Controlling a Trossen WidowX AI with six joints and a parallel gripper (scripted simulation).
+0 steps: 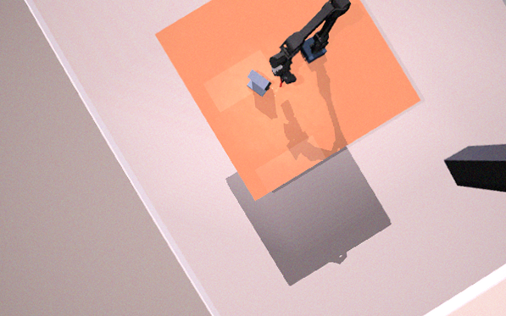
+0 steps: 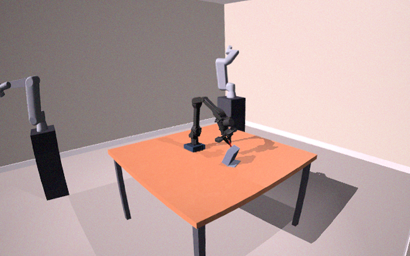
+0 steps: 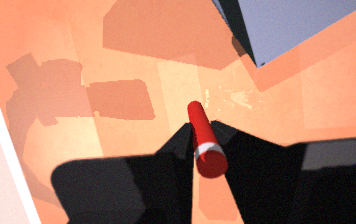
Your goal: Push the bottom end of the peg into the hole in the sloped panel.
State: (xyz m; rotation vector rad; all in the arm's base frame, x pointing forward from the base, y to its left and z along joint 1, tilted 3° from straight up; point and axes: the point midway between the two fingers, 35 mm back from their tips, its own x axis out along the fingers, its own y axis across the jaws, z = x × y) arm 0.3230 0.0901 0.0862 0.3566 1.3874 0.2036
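Note:
My gripper (image 3: 200,127) (image 1: 282,79) (image 2: 226,139) is shut on a round red peg (image 3: 202,131) (image 1: 281,84) (image 2: 230,145) with a white band near its near end. The peg hangs in the air above the orange table (image 1: 342,85) (image 2: 182,179) (image 3: 125,40), its far end pointing down and forward. The blue-grey sloped panel (image 1: 258,82) (image 2: 231,155) (image 3: 290,25) stands just beyond the peg, at the top right of the wrist view. The peg's tip is close to the panel's upper edge. The hole in the panel's face does not show.
The arm's blue base (image 1: 312,49) (image 2: 194,147) sits on the table behind the gripper. Two pale robot arms on dark pedestals (image 2: 48,162) (image 2: 232,110) stand on the floor off the table. The table's edge shows at the wrist view's lower left.

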